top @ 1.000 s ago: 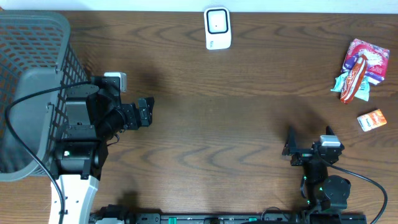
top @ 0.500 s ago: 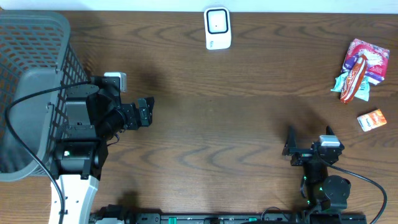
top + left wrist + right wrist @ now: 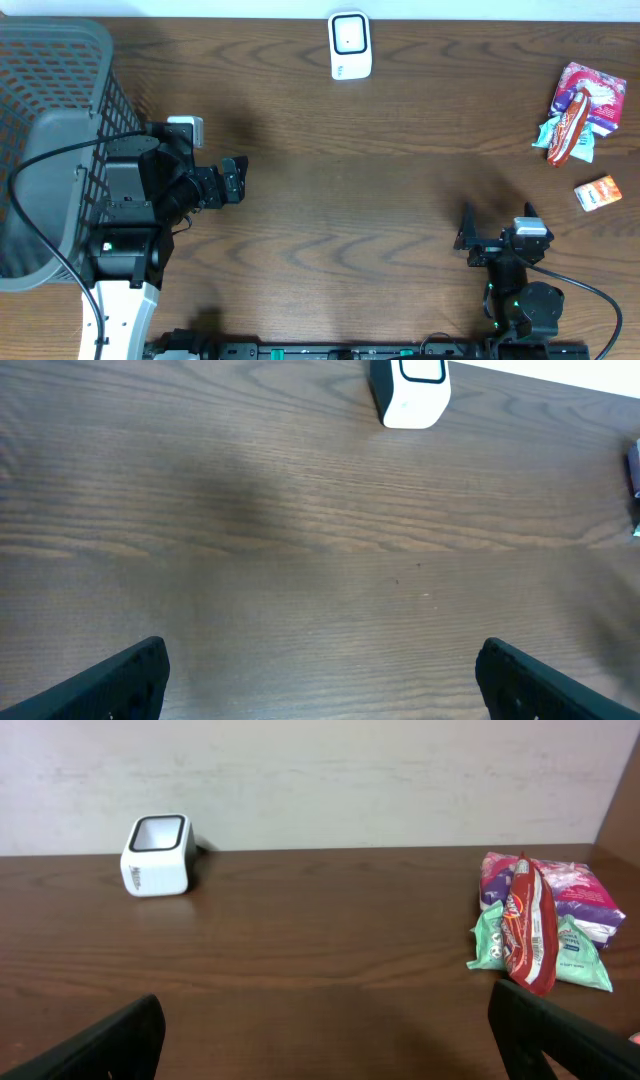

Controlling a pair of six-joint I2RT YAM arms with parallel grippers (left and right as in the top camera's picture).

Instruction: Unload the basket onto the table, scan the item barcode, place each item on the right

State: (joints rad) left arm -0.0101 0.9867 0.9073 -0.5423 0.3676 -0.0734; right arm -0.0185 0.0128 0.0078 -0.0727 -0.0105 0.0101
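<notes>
A glossy red packet lies on pink and mint-green packs at the bench's far right. The white scanner stands far centre. The left hand and right hand gape wide and hold nothing.

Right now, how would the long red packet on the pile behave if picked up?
The red packet looks like glossy film, so probably slippery and floppy. It seems slim, likely light. It lies across the green pack and pink pack, so lifting it might nudge them.
</notes>
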